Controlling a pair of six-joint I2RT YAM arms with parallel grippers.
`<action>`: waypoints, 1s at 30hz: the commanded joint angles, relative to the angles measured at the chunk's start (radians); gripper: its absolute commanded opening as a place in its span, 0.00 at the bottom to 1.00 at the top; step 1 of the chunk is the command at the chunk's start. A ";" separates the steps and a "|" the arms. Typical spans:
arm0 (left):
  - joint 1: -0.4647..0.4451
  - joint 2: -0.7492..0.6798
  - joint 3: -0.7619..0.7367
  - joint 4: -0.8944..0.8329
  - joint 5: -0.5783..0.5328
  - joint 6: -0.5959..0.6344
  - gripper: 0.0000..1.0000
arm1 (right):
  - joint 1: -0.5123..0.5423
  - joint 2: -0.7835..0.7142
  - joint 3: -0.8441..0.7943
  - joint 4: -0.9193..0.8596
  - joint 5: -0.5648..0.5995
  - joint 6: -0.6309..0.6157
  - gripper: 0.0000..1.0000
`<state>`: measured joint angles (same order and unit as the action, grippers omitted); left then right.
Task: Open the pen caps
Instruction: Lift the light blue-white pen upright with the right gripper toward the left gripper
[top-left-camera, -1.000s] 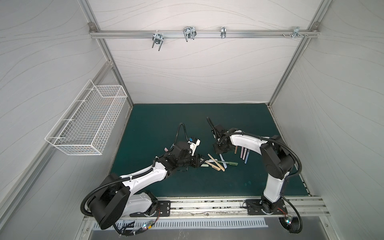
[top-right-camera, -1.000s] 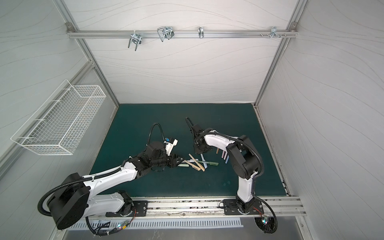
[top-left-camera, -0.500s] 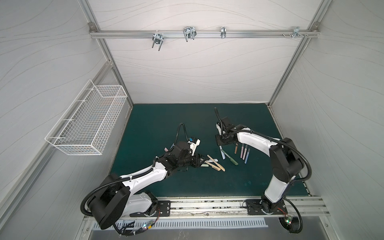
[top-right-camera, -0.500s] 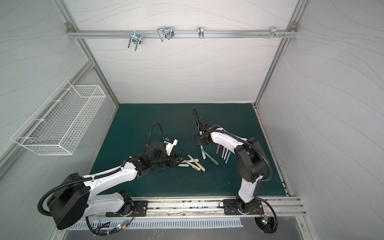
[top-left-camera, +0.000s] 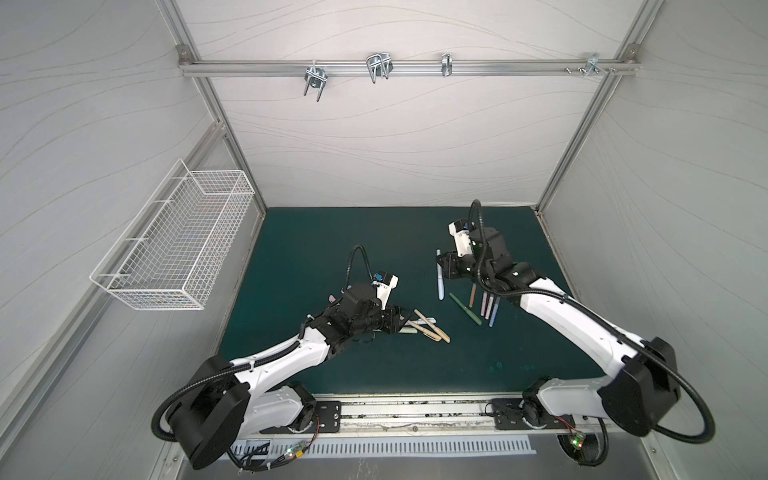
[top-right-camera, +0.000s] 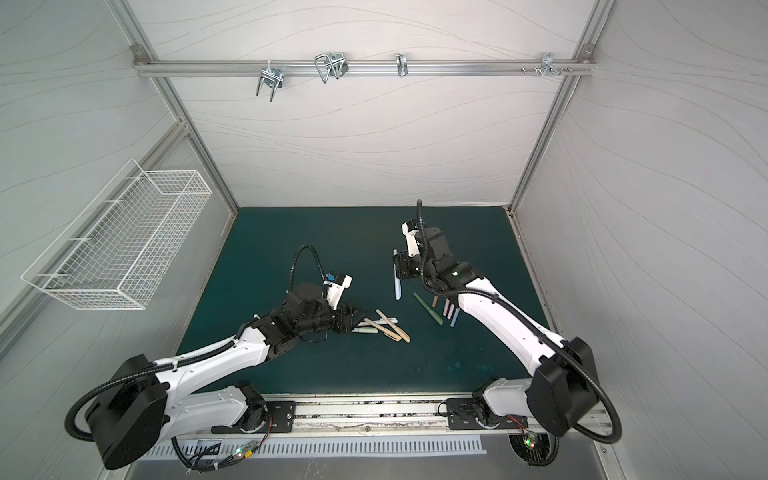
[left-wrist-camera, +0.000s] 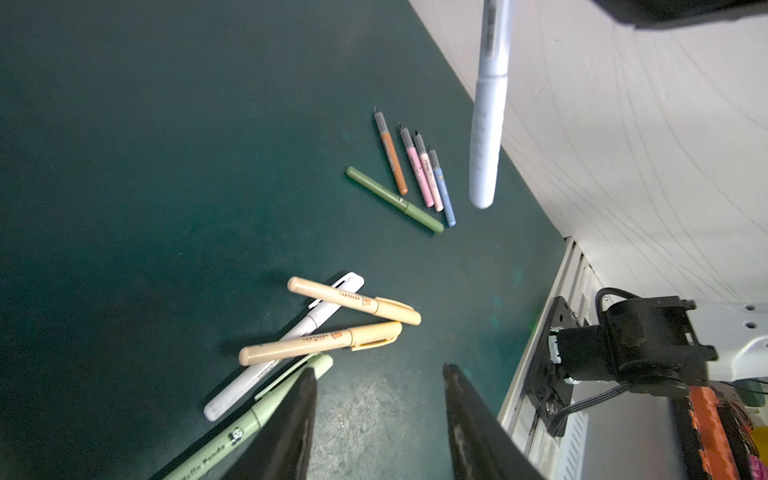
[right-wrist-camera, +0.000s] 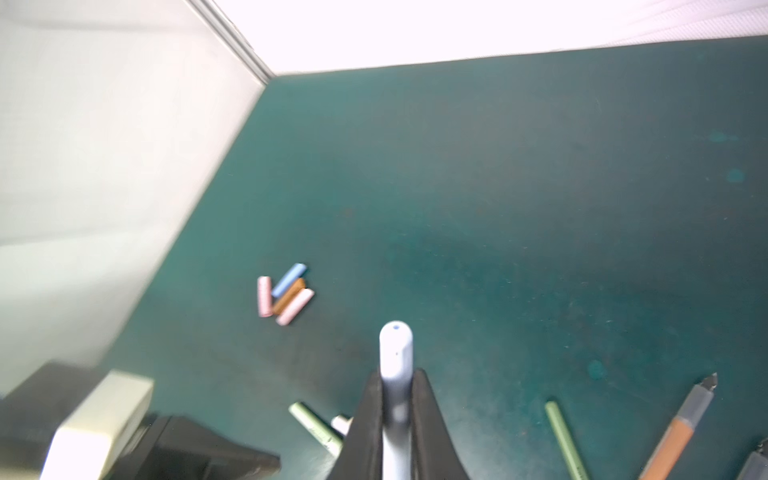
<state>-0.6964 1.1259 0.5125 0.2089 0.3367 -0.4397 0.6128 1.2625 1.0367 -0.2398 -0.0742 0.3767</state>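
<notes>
A pale blue pen, cap on, is clamped in the right gripper and held clear above the green tabletop. The left gripper is held about half open, low over the tabletop, with nothing between its fingers. One finger is just beside a light green pen. This pen is heaped with a white pen and two tan pens, all capped and crossing one another.

Near the right arm, four uncapped pens (brown, two pink, blue) are laid side by side. A capped dark green pen is angled just beside their ends.

A white wire basket is hung on the left wall, well apart from the pens; only its mesh is seen. Metal hooks are fixed to a rail on the back wall.

Four loose pen caps (pink, blue, brown, pink) are shown clustered on the tabletop in the right wrist view. In a top view they are mostly hidden behind the left arm, and only a pink end is seen.
</notes>
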 joint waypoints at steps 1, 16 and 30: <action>-0.013 -0.074 -0.039 0.127 0.019 0.015 0.52 | -0.004 -0.105 -0.079 0.062 -0.056 0.045 0.03; -0.131 -0.196 -0.115 0.289 0.081 0.118 0.55 | -0.002 -0.475 -0.588 0.655 -0.192 0.245 0.01; -0.160 -0.152 -0.088 0.264 0.078 0.125 0.57 | 0.095 -0.400 -0.642 0.936 -0.147 0.355 0.00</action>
<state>-0.8494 0.9684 0.3912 0.4320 0.4015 -0.3374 0.6838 0.8490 0.4042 0.5766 -0.2398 0.6903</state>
